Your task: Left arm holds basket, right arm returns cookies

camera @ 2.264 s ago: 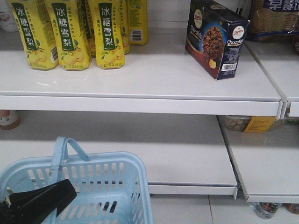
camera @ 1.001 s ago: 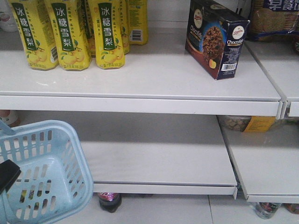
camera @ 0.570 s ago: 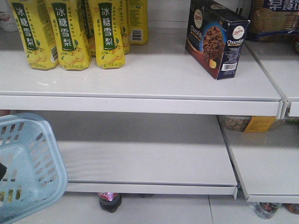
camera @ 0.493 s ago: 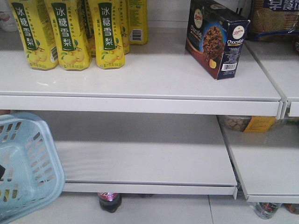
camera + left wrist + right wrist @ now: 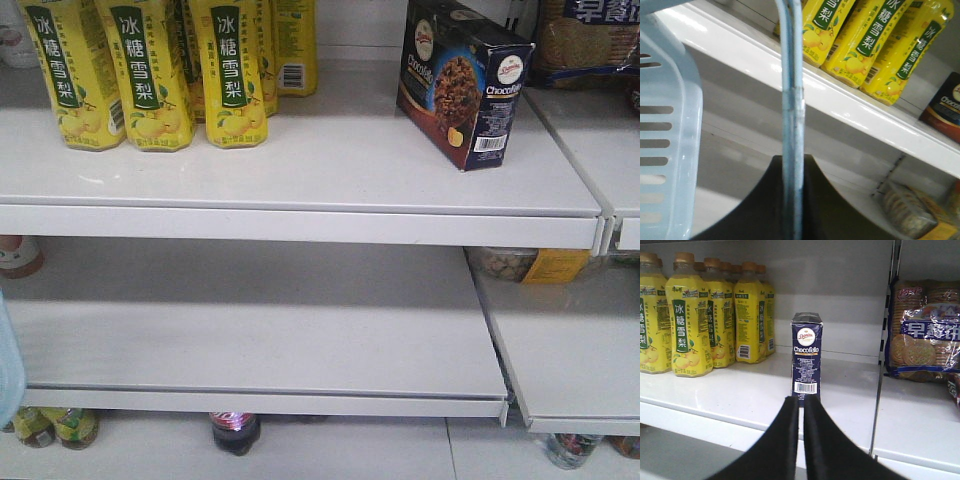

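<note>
Front view: basket has slid off toward the left edge; only a blue sliver shows now, versus most of it 1 s ago. Left gripper grips 1 handle, closed around it. Cookies, 1 box, stand on the top shelf near its right edge. Right gripper nearly closed, empty, well back from the box. Judged: return done, only left arm moving. Bottles: at least 4.

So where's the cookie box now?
The cookie box stands upright on the top shelf, right of the yellow bottles and left of the blue biscuit packet.
</note>
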